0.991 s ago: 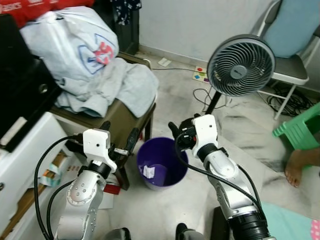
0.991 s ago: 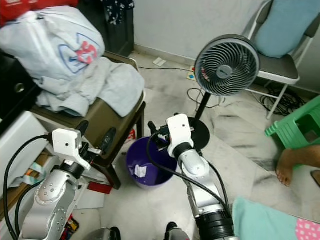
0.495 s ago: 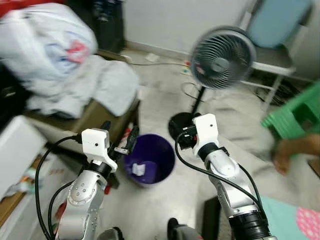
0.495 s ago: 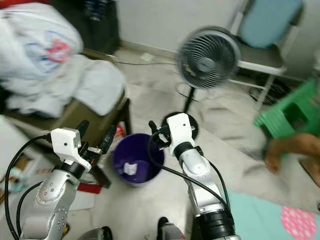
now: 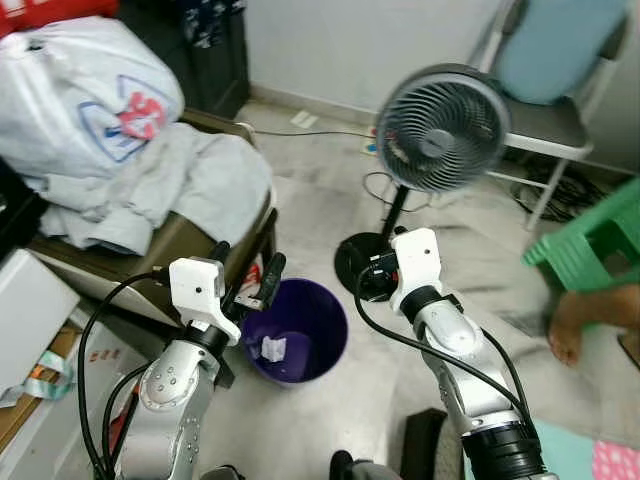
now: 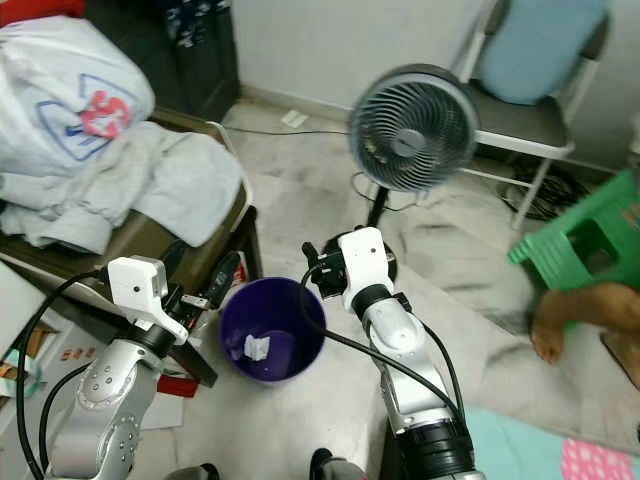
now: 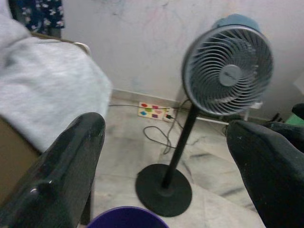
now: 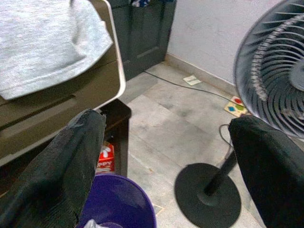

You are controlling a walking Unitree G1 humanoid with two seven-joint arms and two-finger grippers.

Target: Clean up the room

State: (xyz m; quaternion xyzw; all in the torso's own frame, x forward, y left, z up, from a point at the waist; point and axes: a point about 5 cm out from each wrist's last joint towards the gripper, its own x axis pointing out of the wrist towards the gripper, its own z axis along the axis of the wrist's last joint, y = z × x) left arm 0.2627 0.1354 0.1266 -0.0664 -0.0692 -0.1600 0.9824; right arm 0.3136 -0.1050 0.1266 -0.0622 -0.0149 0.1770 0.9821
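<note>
A purple bin (image 5: pixel 318 315) stands on the tiled floor between my two arms, with a crumpled white paper (image 5: pixel 271 349) at its bottom. My left gripper (image 5: pixel 247 265) is held just left of the bin's rim, open, with nothing between its fingers (image 7: pixel 61 171). My right gripper (image 5: pixel 368 280) hovers by the bin's right rim, in front of the fan's base, also open and empty, its fingers (image 8: pixel 71 161) wide apart. The bin's rim (image 8: pixel 118 194) lies low between them in the right wrist view.
A standing fan (image 5: pixel 438 130) rises just behind the bin. A brown chair (image 5: pixel 190 245) heaped with grey clothes (image 5: pixel 190 185) and a white bag (image 5: pixel 90 90) is at left. A green stool (image 5: pixel 595 240), a person's foot (image 5: pixel 580 322) and a folding chair (image 5: pixel 550 105) are at right.
The camera has swung and steadied after a blur, so the whole scene has shifted. Both arms hold about the same pose beside the bin, fingers still open.
</note>
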